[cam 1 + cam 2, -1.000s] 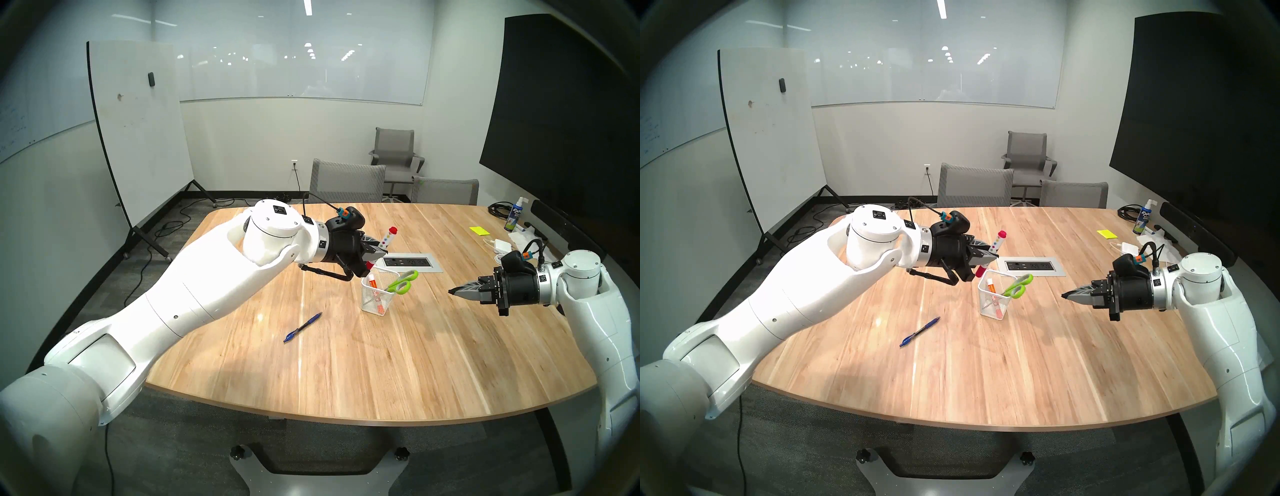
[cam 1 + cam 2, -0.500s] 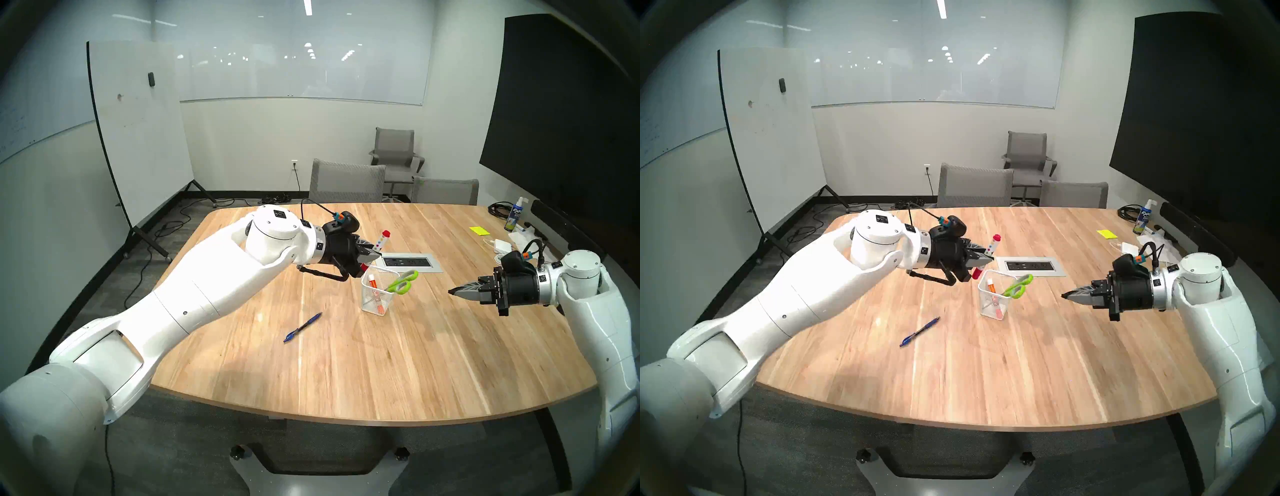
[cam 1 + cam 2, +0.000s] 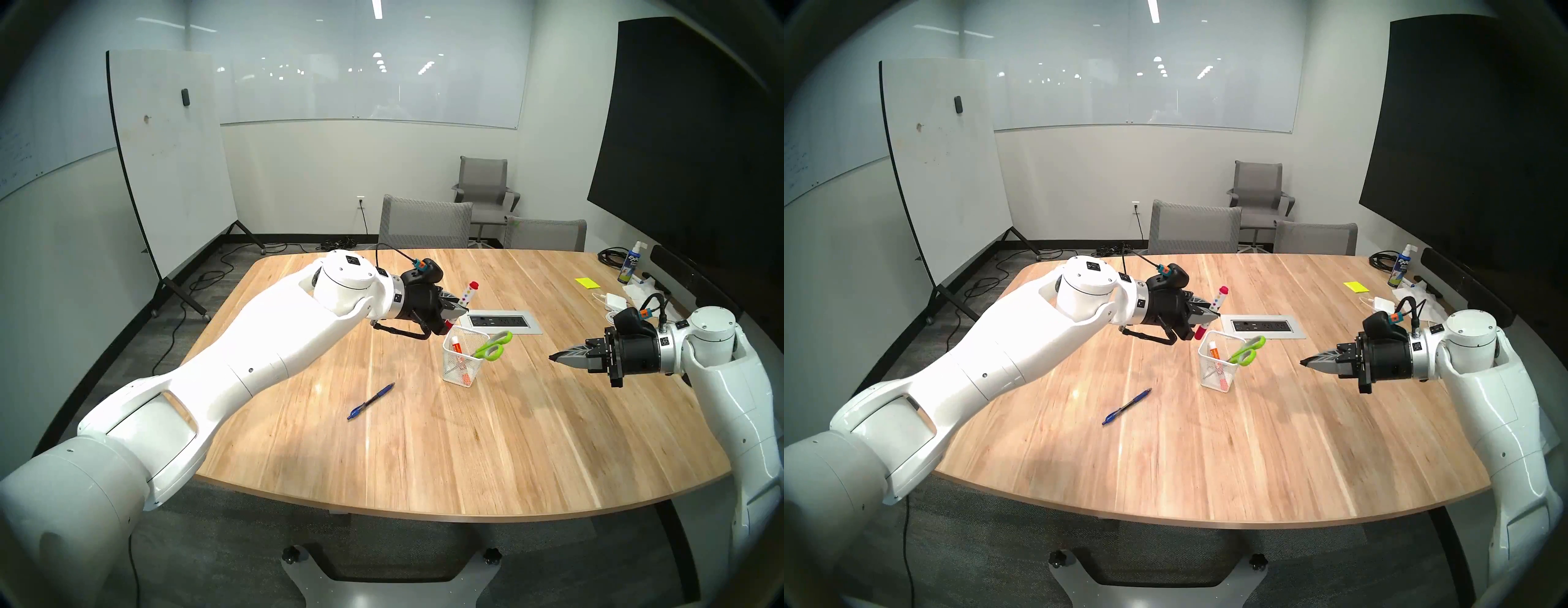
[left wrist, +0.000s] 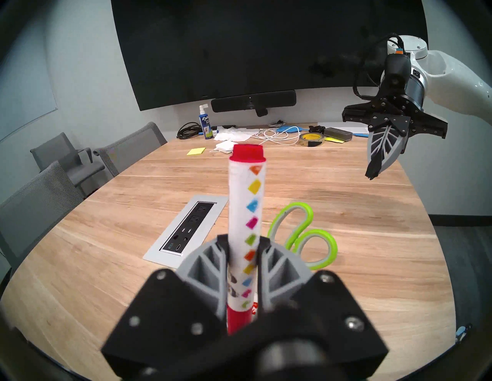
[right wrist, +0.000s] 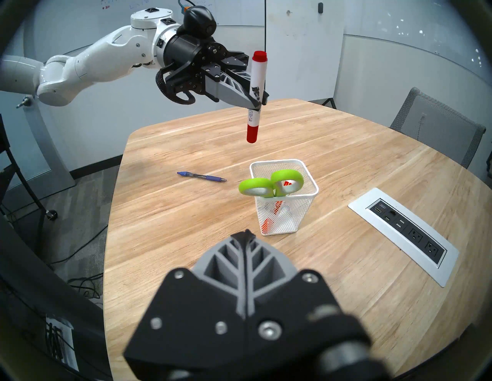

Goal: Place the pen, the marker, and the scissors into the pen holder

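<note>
The left gripper (image 5: 259, 102) is clamped on the marker (image 5: 254, 97), a white barrel with red ends, gripped around mid-barrel and held nearly upright in the air. Its lower red end hangs above the table (image 3: 488, 446), up and to the far left of the pen holder (image 3: 463, 358), not yet over the opening. The scissors (image 3: 493, 346) already stand in the holder, green loops leaning over its right rim, next to an orange-and-white marker (image 3: 457, 348) at the left side. To do this step well, carry the held marker sideways until its lower tip is over the free far-left part of the opening, keep it near vertical, then lower it inside the rim before letting go; a release from height risks a bounce off the mesh or the scissor loops. The right gripper (image 3: 555, 357) is closed and empty, hovering well to the right of the holder. The pen (image 3: 371, 401) lies flat on the table, near left of the holder.
</note>
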Controlling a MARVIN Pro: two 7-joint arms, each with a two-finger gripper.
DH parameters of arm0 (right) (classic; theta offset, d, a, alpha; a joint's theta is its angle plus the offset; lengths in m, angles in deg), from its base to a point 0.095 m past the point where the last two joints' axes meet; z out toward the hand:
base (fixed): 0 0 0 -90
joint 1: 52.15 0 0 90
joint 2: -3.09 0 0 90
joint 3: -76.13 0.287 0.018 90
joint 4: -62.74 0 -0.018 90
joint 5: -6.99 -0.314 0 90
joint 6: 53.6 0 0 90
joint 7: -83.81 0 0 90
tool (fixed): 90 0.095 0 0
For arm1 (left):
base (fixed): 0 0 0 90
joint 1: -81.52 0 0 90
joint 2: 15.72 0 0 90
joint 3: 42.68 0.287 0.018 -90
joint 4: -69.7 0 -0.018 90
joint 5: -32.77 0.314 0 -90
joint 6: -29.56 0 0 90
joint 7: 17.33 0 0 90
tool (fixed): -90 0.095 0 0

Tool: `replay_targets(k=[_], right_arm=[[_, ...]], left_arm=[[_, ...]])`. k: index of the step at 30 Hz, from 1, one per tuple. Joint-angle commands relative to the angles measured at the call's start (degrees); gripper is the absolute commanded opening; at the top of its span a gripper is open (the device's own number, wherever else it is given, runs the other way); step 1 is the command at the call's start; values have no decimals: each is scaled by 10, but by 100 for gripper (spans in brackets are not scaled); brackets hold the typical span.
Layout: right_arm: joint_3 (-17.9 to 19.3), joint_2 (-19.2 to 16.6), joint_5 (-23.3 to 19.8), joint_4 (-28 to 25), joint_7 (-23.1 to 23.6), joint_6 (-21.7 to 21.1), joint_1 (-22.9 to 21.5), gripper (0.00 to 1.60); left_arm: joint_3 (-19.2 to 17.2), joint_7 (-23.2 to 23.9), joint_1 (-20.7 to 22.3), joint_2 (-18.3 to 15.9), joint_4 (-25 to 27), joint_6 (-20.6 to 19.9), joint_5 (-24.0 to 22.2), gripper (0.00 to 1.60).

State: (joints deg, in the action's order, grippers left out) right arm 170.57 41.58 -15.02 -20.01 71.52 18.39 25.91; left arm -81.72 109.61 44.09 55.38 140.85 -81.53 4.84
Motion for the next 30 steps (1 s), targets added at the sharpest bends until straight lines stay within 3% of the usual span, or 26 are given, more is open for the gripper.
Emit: replay_targets(k=[1, 14, 30], right_arm=[[3, 0, -3, -4, -1, -2, -7, 0], [3, 1, -3, -4, -1, -2, -7, 0], [4, 1, -3, -4, -1, -3, -7, 0]], left_arm=[[0, 9, 39, 47, -33, 19, 2, 0], [2, 32, 53, 93, -100, 46, 4, 0], [-6, 53, 38, 107, -168, 94, -9, 0]])
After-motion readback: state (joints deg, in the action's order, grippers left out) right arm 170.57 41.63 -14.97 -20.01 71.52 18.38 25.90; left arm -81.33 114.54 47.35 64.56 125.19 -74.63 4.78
